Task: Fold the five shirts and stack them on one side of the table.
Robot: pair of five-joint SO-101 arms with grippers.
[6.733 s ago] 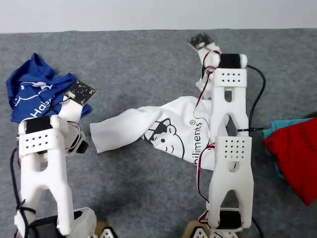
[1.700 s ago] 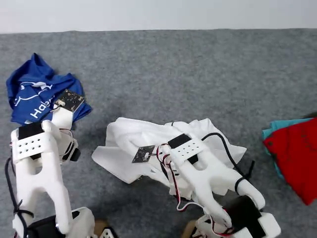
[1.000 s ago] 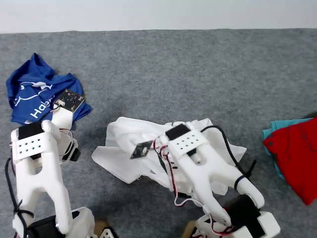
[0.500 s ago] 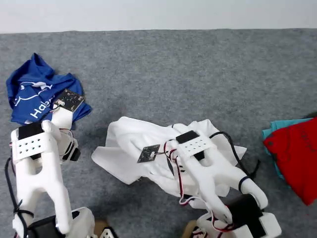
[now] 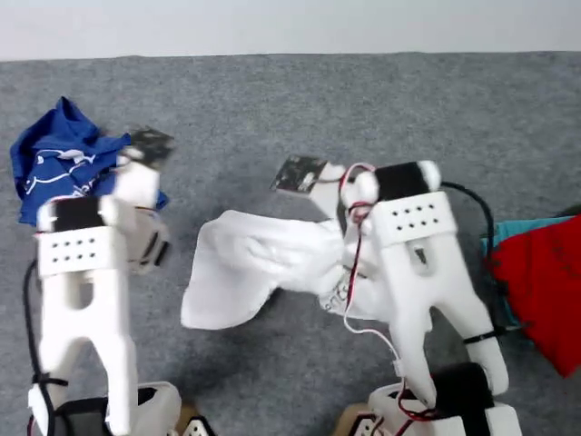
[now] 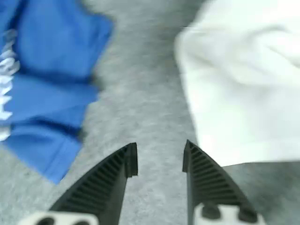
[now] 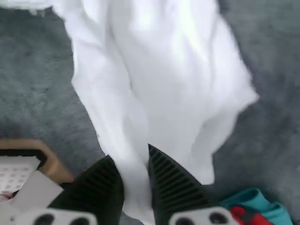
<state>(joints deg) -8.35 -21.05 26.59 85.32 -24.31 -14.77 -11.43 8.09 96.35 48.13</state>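
Grey felt table bore a crumpled blue shirt left, white shirt centre, red shirt atop teal shirt right.

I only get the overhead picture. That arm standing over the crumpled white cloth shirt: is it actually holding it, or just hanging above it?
Observer: Holding it. Its own wrist view shows the right tool shut on a fold of the white cloth shirt, pinched between two black ridged fingers.
Visitor: And the other arm, by the blue one?
Observer: The left tool is open, with nothing in it.
Visitor: So what is underneath it?
Observer: Bare grey felt table cover, in the gap between the crumpled blue cloth shirt and the white shirt's edge.
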